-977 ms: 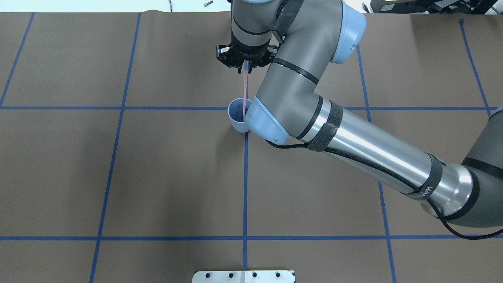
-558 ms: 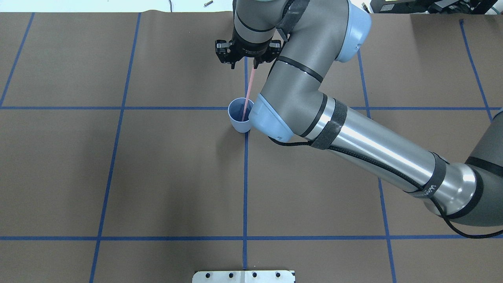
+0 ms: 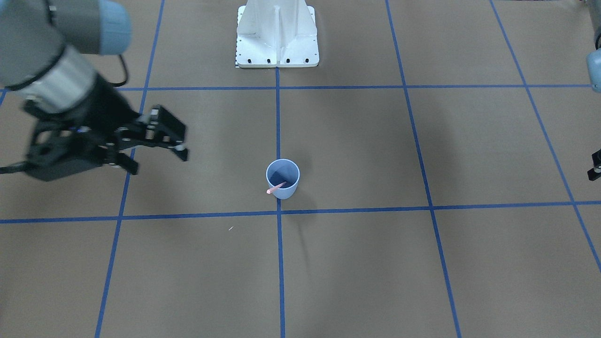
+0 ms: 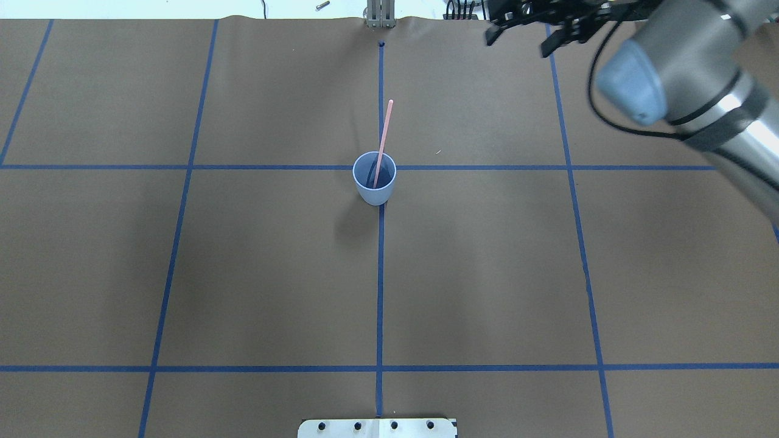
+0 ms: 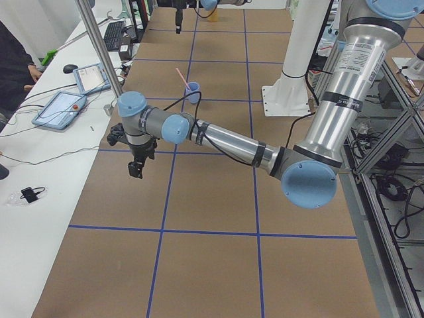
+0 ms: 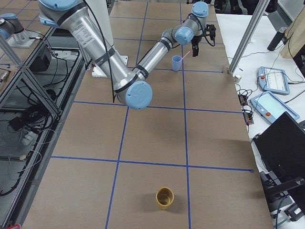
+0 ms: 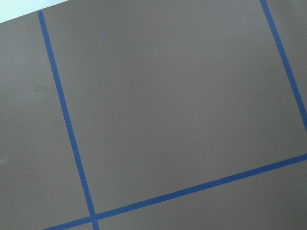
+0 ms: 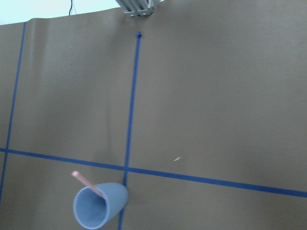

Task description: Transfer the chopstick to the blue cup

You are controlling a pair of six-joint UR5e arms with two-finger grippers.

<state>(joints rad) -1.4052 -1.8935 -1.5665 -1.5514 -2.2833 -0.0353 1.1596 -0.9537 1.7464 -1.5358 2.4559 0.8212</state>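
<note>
The pale-blue cup point(image 4: 374, 190) stands upright at the table's middle, on a blue tape crossing. One pinkish-orange chopstick point(image 4: 384, 134) stands in it, leaning on the rim and sticking far out toward the table's far edge. Cup point(image 3: 282, 184) and chopstick point(image 3: 275, 188) also show in the front view, and the right wrist view has the cup point(image 8: 98, 207) and the chopstick point(image 8: 86, 182). My right gripper point(image 4: 517, 45) is open and empty, high at the far right, well away from the cup; it shows in the front view too point(image 3: 158, 163). My left gripper point(image 5: 137, 165) hangs over the table's left end; it is open and empty.
A tan cup point(image 6: 165, 197) stands at the table's right end. The white base plate point(image 4: 377, 427) sits at the near edge. A metal post point(image 4: 378, 15) stands at the far edge. A tiny white fleck point(image 4: 437, 152) lies right of the blue cup.
My right gripper opened and let go of the chopstick, then swung up and away to the far right. The chopstick stays in the cup, leaning on its rim.
</note>
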